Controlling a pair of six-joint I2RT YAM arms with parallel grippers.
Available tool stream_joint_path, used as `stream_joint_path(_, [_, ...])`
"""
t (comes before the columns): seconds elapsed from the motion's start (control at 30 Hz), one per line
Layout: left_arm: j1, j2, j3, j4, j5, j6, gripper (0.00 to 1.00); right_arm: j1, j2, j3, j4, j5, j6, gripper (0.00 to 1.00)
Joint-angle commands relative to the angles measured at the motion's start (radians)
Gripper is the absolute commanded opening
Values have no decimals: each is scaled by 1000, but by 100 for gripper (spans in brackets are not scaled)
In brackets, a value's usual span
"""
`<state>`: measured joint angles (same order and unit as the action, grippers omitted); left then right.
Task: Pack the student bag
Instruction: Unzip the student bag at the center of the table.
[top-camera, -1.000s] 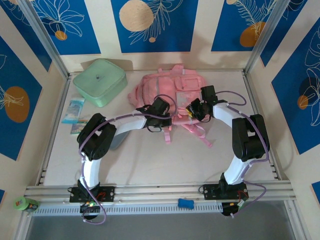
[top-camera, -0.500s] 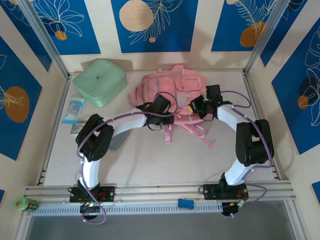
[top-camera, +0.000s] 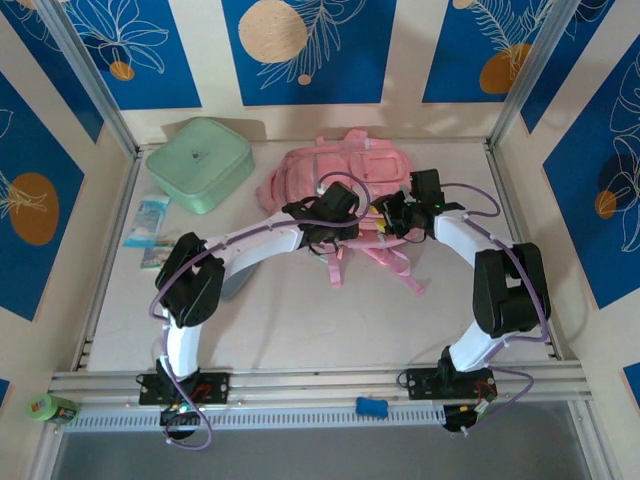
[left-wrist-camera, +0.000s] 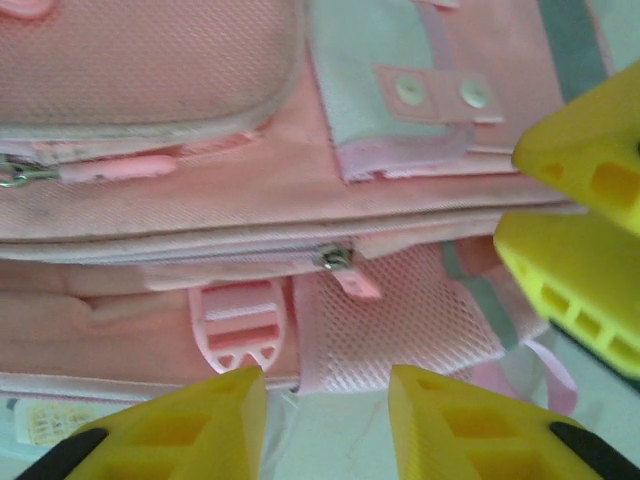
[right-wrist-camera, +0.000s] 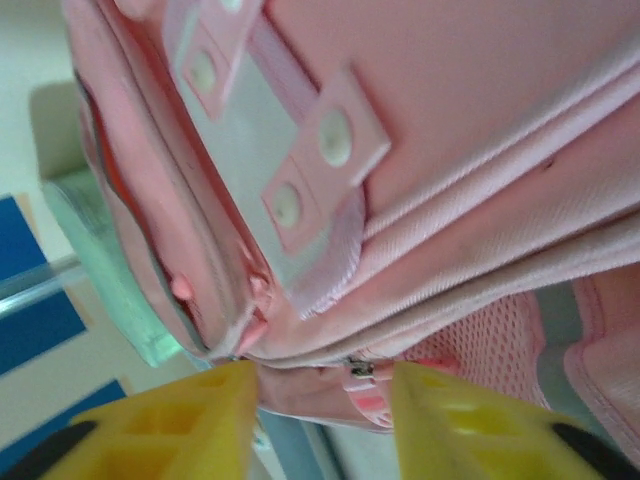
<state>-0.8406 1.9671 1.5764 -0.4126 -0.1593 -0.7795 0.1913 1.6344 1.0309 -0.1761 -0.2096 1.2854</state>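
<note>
Student bag (top-camera: 322, 168) lies near mint case (top-camera: 198, 163) and blue packets (top-camera: 150, 225).

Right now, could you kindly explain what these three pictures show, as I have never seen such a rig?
Two robot arms are bolted at the near edge of a table. The overhead picture looks down on both; the other two come from cameras on each wrist, with yellow fingers at the bottom. On the table lie a pink backpack, a mint green zip case and some small packets. The left gripper and right gripper both hover open at the backpack's zip pockets, holding nothing.
</note>
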Motion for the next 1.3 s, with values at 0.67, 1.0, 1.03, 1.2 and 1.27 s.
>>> stream_joint_path(0.67, [81,129,-164,54,7,-46,16,65,173,137,-57,324,149,36])
stream_joint_path(1.0, [81,74,-132,30,16,-30,17,43,92,80,26,226,180,1])
stream_joint_path(1.03, [81,55,-129,30,14,-25,19,41,73,63,45,211,199,0])
stream_joint_path(1.2, [67,-36,-122,68,57,-27,29,44,-15,27,91,157,246,0])
stream_joint_path(1.27, [46,-52,-103,61,54,-24,31,38,-24,17,112,128,262,0])
